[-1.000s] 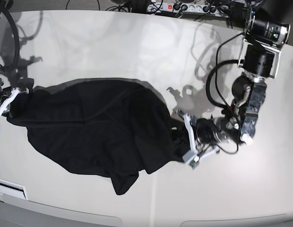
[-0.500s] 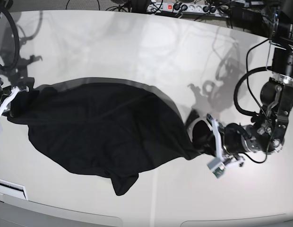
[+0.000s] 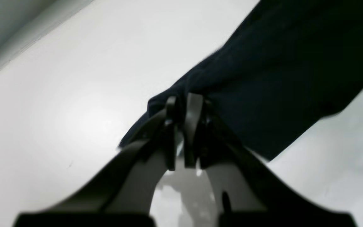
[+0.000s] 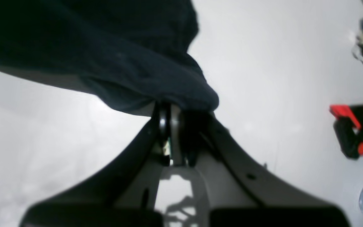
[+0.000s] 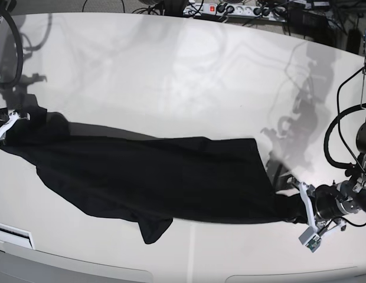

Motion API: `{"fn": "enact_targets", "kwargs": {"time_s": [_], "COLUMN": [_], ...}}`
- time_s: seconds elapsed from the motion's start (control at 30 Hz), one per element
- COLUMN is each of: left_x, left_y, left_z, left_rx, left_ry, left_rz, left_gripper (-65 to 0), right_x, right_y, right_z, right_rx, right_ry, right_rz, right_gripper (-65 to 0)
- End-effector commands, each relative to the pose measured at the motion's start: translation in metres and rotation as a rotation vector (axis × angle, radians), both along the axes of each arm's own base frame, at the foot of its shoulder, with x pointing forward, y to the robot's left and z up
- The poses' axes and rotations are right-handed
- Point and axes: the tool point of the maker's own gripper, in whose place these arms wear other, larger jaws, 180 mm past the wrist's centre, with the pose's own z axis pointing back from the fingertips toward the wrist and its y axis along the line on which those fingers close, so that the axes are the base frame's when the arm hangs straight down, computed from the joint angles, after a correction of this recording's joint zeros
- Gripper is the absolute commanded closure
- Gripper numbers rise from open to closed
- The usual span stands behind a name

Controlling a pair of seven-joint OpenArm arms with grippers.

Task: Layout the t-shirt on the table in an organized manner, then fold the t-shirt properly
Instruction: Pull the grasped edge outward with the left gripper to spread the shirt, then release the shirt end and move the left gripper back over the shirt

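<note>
Centrally, the plain black soft-fabric t-shirt (image 5: 153, 183) lay stretched across the glossy off-white table (image 5: 171, 76), left gripper (image 5: 305, 219) at lower right and right gripper (image 5: 7, 124) at left edge each clamped on it.

The t-shirt (image 5: 153, 177) lies stretched between both pincers, apparently pinched.

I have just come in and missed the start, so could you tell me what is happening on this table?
A two-armed robot is spreading a plain black fabric t-shirt across the large glossy off-white table. The left gripper pinches one end of the shirt and the right gripper pinches the opposite end, jaws shut on the cloth. The shirt is stretched long between them, with one flap hanging toward the near edge. Folding has not begun.
</note>
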Motion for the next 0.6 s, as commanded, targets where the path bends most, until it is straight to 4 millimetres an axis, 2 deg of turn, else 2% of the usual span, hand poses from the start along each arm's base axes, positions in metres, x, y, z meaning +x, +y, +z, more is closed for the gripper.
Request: {"fn": "enact_targets", "kwargs": {"time_s": [0.0,0.13,0.27,0.4,0.43,0.57], "left_x": [0.008,0.011,0.016,0.018,0.02,0.034], "left_y": [0.002,0.01,0.019,0.025,0.028,0.057], "left_z": [0.019,0.01,-0.008,-0.022,-0.023,-0.016], "left_rx": [-0.012,-0.027,-0.081,-0.129,-0.138,-0.106], "left_ry": [-0.049,-0.057,-0.044,-0.033,-0.042,-0.094], "left_rz": [0.004,0.025,0.065,0.101,0.116,0.285], "left_gripper": [0.0,0.0,-0.1,-38.0,-43.1,-44.7], "right_x": [0.009,0.009,0.01,0.009,0.009,0.009], "right_y": [-0.006,0.002,0.01,0.011,0.011,0.011], "right_z": [0.016,0.016,0.017,0.016,0.016,0.016], "right_rx": [-0.026,-0.007,0.022,0.023,0.023,0.026], "right_ry": [-0.052,-0.053,-0.058,-0.051,-0.05,-0.052], "right_rz": [0.007,0.048,0.087,0.091,0.092,0.092], "right_gripper": [0.0,0.0,0.0,0.0,0.0,0.0]}}
